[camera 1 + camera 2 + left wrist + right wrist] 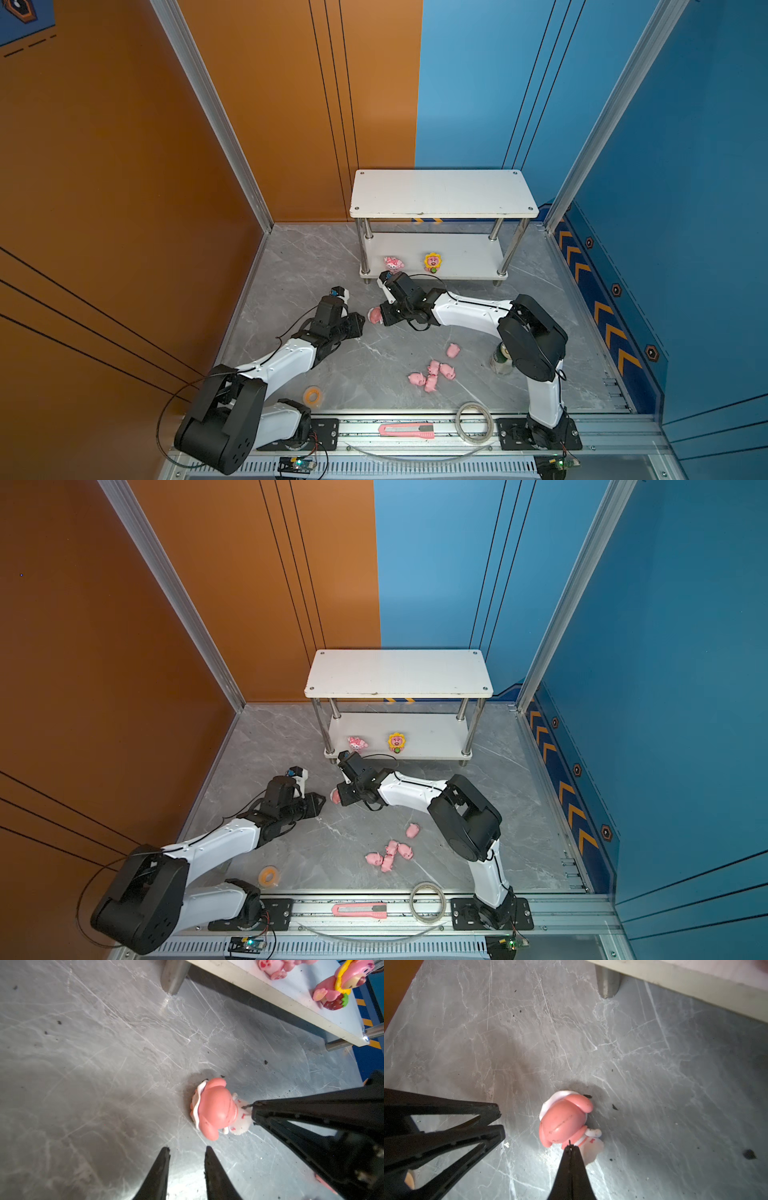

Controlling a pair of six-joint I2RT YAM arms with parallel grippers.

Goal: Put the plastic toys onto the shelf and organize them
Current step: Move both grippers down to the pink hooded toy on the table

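While the pink-white figurine and the sunflower-faced figurine are already standing on the lower tier of the shelf, the right gripper is reaching across the middle in both top views to the white-pink figurine, which is lying on the grey surface near the shelf front. Five pigs are sitting close together, nearer the arm bases.

Seen from the left wrist, the left gripper is hovering near the toy, slightly open and carrying nothing.

Seen from the right wrist, the right gripper is touching the figurine's neck with its tip, jaws fully together and apparently gripping nothing. The pick-up is looking unfinished: the jaws are likely needing to reopen and straddle the body before any lift. Open surface is lying all round the toy, but the shelf edge and chrome leg are standing near, and the top tier is overhanging the lower one.
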